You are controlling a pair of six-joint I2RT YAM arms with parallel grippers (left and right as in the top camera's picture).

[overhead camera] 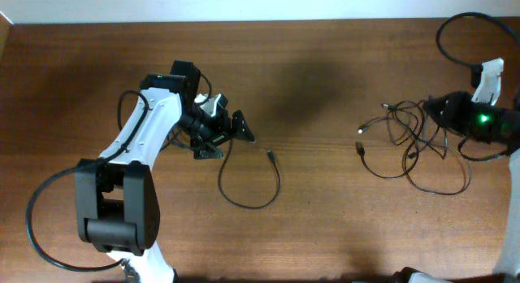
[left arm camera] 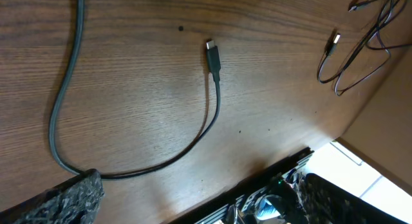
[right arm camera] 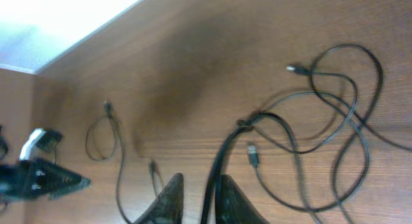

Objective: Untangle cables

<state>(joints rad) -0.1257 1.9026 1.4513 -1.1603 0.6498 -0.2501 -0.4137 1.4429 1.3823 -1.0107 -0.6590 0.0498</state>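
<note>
From overhead, the brown wood-grain tabletop (overhead camera: 325, 234) carries the cables in two groups, well apart. A single thin black cord (overhead camera: 244, 205) lies left of centre in an open loop. One end reaches up to the left pincer (overhead camera: 225, 139), the other ends in a small plug (overhead camera: 270, 156). Far to the right lies a tangle of thin black cords (overhead camera: 410, 153), several loops crossing one another, with two light-tipped plugs poking out on its left side. The right pincer (overhead camera: 428, 111) sits at the tangle's upper right edge.

The left wrist view shows what the overhead cannot: the left pincer's two fingers sit at the bottom corners of the picture, spread wide, with nothing between them. The single cord curves across the wood from its plug (left arm camera: 213, 56) to a spot just beside the left-hand finger (left arm camera: 71, 195). A thicker-looking grey length runs up the left edge from there; whether it is the same cord I cannot tell. The tangle shows small in the top right corner.

The right wrist view gives the close detail of the tangle. One cord runs from a knot-like crossing (right arm camera: 248, 121) down into the gap of the right pincer (right arm camera: 198, 185), whose fingers stand a little apart. The cord lies against one finger (right arm camera: 232, 198), and a strip of wood shows between it and the other.
</note>
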